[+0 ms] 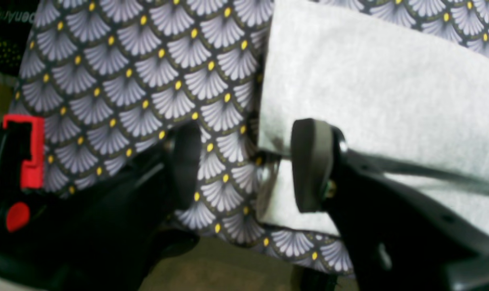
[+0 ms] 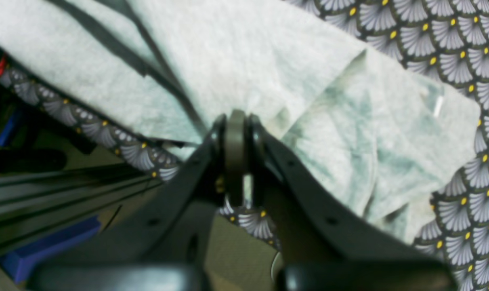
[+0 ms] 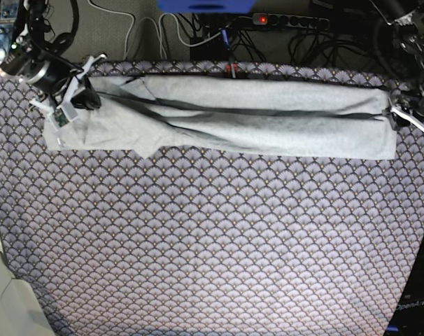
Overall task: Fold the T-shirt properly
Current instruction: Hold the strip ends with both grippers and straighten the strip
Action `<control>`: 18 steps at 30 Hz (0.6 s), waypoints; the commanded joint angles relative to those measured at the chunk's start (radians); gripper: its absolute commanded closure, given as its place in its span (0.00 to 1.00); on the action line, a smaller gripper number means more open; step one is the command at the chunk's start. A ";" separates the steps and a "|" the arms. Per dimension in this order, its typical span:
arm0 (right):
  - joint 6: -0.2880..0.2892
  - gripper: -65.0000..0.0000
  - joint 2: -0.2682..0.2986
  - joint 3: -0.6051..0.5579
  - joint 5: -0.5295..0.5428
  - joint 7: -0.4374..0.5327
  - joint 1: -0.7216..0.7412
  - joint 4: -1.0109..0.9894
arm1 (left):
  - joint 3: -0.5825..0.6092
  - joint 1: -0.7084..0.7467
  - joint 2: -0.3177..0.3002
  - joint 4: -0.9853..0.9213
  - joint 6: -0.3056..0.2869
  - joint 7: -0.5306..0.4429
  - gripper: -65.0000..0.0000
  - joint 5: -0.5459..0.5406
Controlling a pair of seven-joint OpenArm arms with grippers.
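A patterned cloth [image 3: 212,245] of grey fan scales with yellow dots covers the table, reaching the edges on every side. Behind its far edge lie tangled black and white cables [image 3: 163,31], a power strip [image 3: 289,21] with a lit red switch, and a blue object [image 3: 205,5]. A pale surface [image 3: 5,301] shows at the near left corner.

Both arms wore matte black shells with grey rubber pads [image 1: 311,165] on the fingers. Beyond the left gripper [image 1: 248,165] sat a red bracket [image 1: 30,151] and round red button [image 1: 17,216] at nine o'clock. Small screw holes dotted the right gripper [image 2: 237,153].
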 commanded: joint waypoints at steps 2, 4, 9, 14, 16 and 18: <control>-0.001 1.00 0.011 0.008 0.014 0.015 -0.004 0.014 | -0.004 -0.010 -0.021 0.013 -0.002 -0.015 0.46 -0.010; -0.001 1.00 0.011 0.008 0.012 0.015 -0.018 0.012 | -0.007 -0.010 -0.021 0.013 -0.002 -0.015 0.46 -0.010; -0.001 1.00 0.000 0.001 0.012 0.015 -0.030 0.008 | -0.006 -0.010 -0.021 0.013 -0.002 -0.015 0.46 -0.013; -0.001 1.00 -0.010 0.000 0.009 0.015 -0.030 -0.032 | -0.004 -0.010 -0.021 0.013 -0.002 -0.015 0.46 -0.014; -0.001 1.00 -0.010 0.000 0.009 0.015 -0.028 -0.044 | -0.004 -0.010 -0.021 0.013 -0.002 -0.015 0.46 -0.014; -0.001 1.00 -0.010 0.001 0.009 0.015 -0.028 -0.047 | -0.004 -0.010 -0.020 0.013 -0.002 -0.015 0.46 -0.014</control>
